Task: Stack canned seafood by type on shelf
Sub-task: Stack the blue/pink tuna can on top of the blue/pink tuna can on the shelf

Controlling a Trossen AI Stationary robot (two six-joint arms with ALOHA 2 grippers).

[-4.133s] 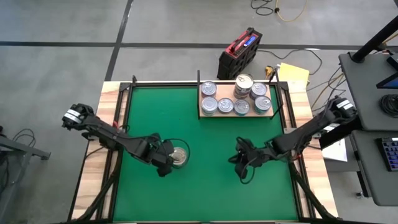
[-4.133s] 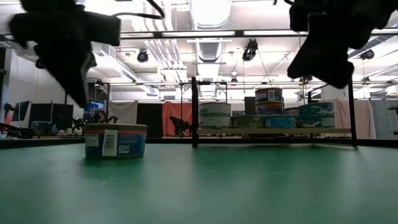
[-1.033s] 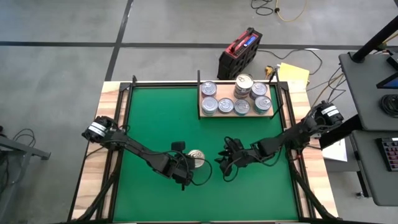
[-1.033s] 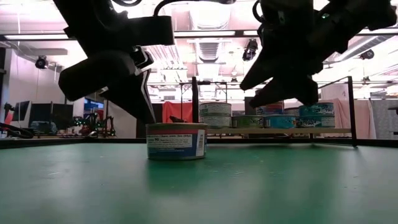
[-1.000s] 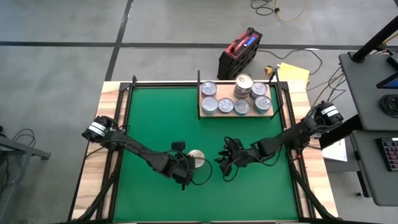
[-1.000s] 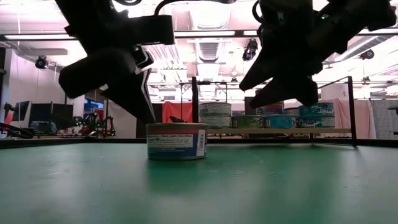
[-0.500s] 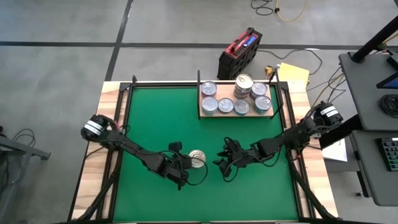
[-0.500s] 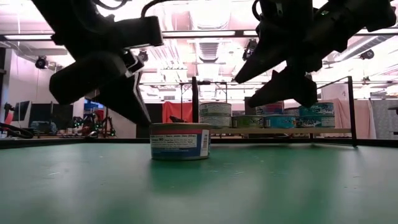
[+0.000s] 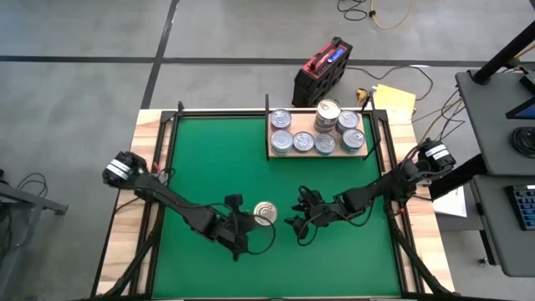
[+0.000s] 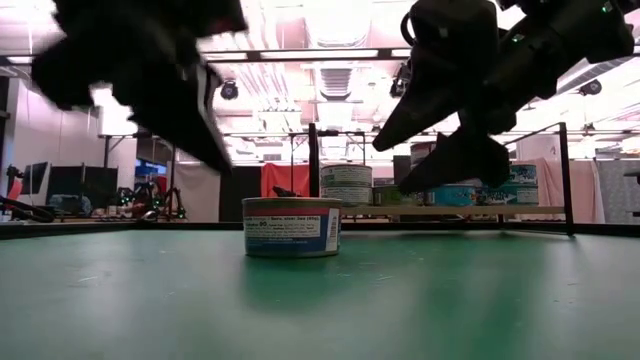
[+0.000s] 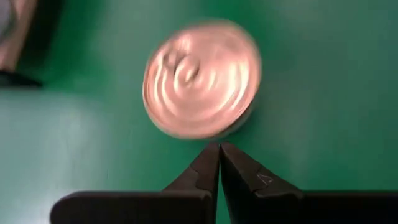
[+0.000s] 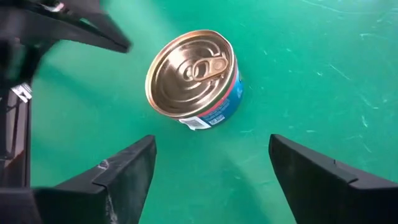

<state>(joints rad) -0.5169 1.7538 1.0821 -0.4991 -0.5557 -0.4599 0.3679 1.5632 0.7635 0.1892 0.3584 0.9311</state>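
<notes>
A green mat (image 9: 209, 163) is laid over the wooden table (image 9: 150, 142). At its centre a single gold-lidded can (image 9: 265, 212) is stood upright. Toward one o'clock a pale wooden shelf (image 9: 317, 154) is set, on which several cans (image 9: 303, 141) are carried.

Motion-blurred left claw (image 10: 190, 120), blurred can (image 11: 200, 78)

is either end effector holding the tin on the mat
Nothing is held. The gold-lidded round metal tin stands free; left end effector shut beside it, right end effector open, apart.
</notes>
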